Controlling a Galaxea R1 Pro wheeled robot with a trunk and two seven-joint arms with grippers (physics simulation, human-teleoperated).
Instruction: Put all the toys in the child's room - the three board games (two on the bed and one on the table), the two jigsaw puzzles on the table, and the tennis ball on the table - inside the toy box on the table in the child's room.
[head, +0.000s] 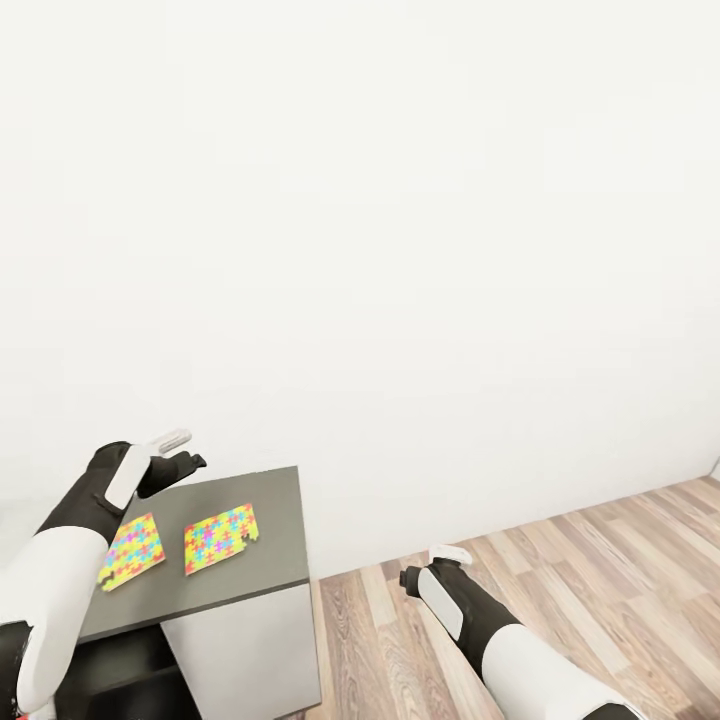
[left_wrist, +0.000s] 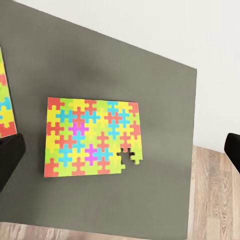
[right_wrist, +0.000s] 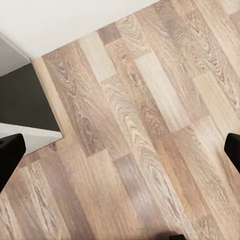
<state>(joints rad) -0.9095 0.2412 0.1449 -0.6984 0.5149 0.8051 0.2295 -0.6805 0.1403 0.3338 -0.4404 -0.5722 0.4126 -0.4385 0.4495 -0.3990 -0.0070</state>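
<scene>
A: Where do the toys lie?

B: Two flat rectangular jigsaw puzzle sheets of yellow, pink, orange and blue interlocking pieces lie on the dark grey flat-topped desk (head: 270, 500), side by side but apart. The right puzzle sheet (head: 219, 538) sits near the middle of the top; the left puzzle sheet (head: 133, 550) is partly covered by the robot's left forearm in the head view.

A: Is the right one whole?

B: In the left wrist view the right puzzle sheet (left_wrist: 93, 136) has one piece at a corner lying slightly loose from the rest, with a notch showing beside it. A strip of the left puzzle sheet (left_wrist: 4, 102) shows at the picture's edge.

A: What about the left claw?

B: The left claw (head: 180, 452) hangs high above the desk top, over the right puzzle, touching neither. Its dark fingers (left_wrist: 10, 157) stand wide apart at both sides of the wrist view, gripping nothing.

A: And the right claw?

B: The right claw (head: 425, 565) hangs over the light wood-plank floor (head: 600, 570), well off to the desk's right. Its fingers (right_wrist: 10, 152) are likewise spread wide, empty, with planks beneath them.

A: Anything in the way?

B: The plain white wall (head: 400, 250) rises right behind the desk. The desk's pale grey side panel (head: 250, 650) faces the floor, and its corner (right_wrist: 22, 100) appears in the right wrist view.
</scene>
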